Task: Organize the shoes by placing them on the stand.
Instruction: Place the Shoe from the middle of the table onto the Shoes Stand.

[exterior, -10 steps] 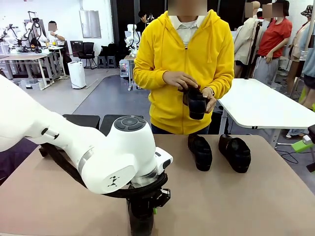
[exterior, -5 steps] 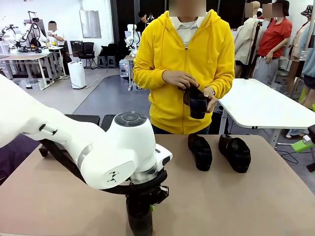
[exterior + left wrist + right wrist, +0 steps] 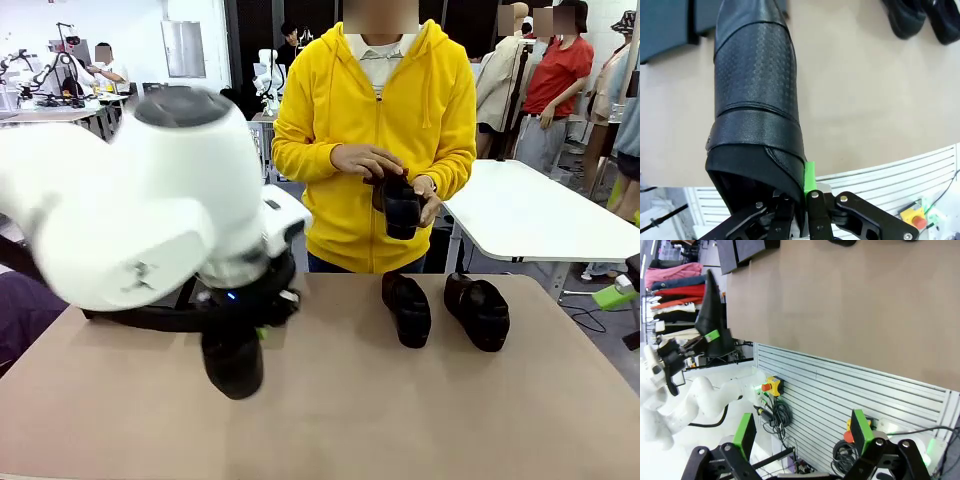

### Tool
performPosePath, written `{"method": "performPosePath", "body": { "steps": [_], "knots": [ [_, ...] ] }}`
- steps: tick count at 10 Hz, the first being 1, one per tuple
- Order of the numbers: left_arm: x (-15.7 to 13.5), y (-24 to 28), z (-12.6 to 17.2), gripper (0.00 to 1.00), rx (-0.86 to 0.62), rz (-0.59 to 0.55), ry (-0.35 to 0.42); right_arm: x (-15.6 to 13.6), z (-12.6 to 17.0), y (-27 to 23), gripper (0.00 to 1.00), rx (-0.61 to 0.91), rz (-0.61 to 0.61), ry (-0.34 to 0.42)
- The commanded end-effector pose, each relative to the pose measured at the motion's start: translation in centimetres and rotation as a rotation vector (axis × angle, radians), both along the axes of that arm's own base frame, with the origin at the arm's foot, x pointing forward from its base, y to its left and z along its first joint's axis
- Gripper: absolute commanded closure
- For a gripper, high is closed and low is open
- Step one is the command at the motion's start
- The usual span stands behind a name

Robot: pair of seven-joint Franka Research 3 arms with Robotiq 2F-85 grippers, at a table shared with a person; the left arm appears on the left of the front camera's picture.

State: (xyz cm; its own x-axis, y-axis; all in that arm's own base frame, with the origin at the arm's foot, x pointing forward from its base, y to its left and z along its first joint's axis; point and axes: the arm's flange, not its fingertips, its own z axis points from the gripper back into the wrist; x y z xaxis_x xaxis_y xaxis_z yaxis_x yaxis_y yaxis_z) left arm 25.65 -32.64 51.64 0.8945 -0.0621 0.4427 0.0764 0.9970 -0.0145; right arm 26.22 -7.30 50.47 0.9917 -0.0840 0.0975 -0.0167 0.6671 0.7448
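While the left jaws are shut tight on the heel rim of one shoe [image 3: 232,365] — toe hanging down, clear of the tabletop [image 3: 400,420] — the step in hand looks like carrying it to the stand [image 3: 670,25]. From the left wrist, the stand lies near the toe, off to one side, so the carry should be short. Tip the sole level before lowering, settle it flat on the slope, and let go only once it rests. The hold is a narrow pinch on soft leather — a quick swing could make the shoe pivot. The right jaws gape wide, empty, well apart from the stand. Two more shoes [image 3: 407,308] [image 3: 478,310] sit right of the stand; a person's hands [image 3: 365,160] hold a fourth shoe [image 3: 400,208].
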Motion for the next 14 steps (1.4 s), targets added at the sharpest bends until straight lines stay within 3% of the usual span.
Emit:
{"method": "performPosePath", "body": {
  "steps": [1, 2, 3, 8, 10, 11, 13, 14],
  "knots": [
    [-0.8, 2.7, 0.8, 1.0, 0.007, -0.031, -0.002, 0.0, 0.0, -0.5, 0.0, -0.005, 0.021, -0.018],
    [-1.1, 3.4, 0.3, 1.0, -0.003, 0.023, 0.009, 0.0, 0.0, -0.5, 0.0, -0.005, 0.021, -0.018],
    [-0.8, 1.3, 1.5, 1.0, 0.013, -0.003, -0.018, 0.0, 0.0, -0.5, 0.0, -0.005, 0.021, -0.018],
    [-1.2, 1.4, 0.8, 1.0, 0.025, 0.006, -0.006, 0.0, 0.0, -0.5, 0.0, -0.005, 0.021, -0.018],
    [4.7, 4.8, 1.6, 1.0, 0.055, 0.014, -0.031, 0.0, 0.0, -0.5, 0.0, -0.005, 0.021, -0.018],
    [7.0, 5.2, 1.6, 1.0, 0.015, -0.135, -0.047, 0.0, 0.0, -0.5, 0.0, -0.005, 0.021, -0.018],
    [11.7, 7.5, 1.1, 1.0, 0.058, -0.144, -0.092, 0.0, 0.0, -0.5, 0.0, -0.005, 0.021, -0.018],
    [14.2, 9.6, 0.8, 1.0, 0.093, -0.276, -0.1, 0.0, 0.0, -0.5, 0.0, -0.005, 0.021, -0.018]
  ]
}}
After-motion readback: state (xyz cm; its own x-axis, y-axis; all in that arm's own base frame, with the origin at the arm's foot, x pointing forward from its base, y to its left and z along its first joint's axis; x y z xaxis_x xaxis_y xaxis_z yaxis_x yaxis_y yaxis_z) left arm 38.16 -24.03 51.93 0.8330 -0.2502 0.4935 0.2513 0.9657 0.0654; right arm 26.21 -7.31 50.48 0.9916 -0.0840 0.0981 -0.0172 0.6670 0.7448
